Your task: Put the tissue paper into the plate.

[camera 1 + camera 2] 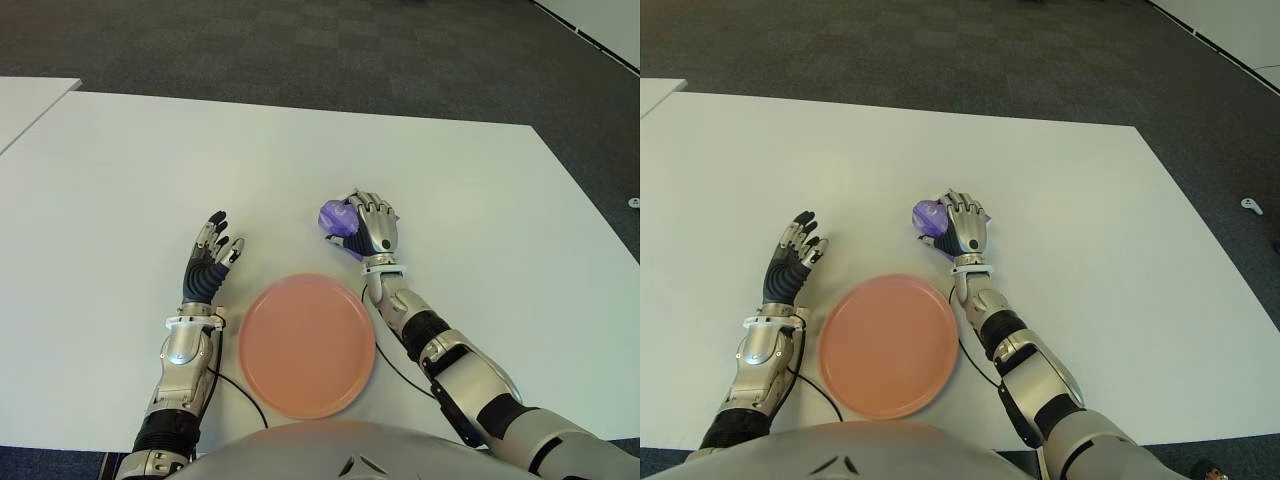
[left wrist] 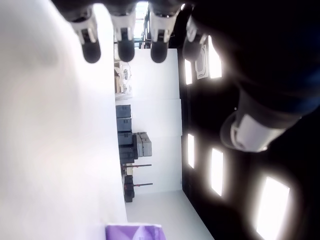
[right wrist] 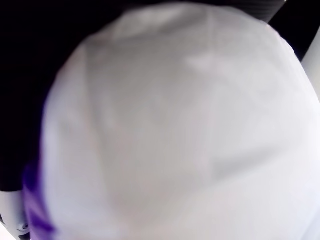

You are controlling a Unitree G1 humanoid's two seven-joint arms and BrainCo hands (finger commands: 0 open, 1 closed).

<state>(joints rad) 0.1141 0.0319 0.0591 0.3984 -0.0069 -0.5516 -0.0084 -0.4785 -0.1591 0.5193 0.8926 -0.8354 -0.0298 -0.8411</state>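
A purple pack of tissue paper (image 1: 335, 217) sits on the white table (image 1: 480, 200), just beyond the far right rim of the round pink plate (image 1: 307, 344). My right hand (image 1: 371, 228) is curled over the pack, fingers wrapped around it. In the right wrist view the tissue pack (image 3: 175, 130) fills almost the whole picture, pressed close to the palm. My left hand (image 1: 212, 258) shows to the left of the plate, fingers straight and spread, holding nothing; its fingertips (image 2: 125, 47) show apart in the left wrist view.
A thin black cable (image 1: 392, 366) runs across the table by the plate's right edge. A second white table's corner (image 1: 25, 100) shows at the far left. Dark carpet (image 1: 300, 50) lies beyond the table's far edge.
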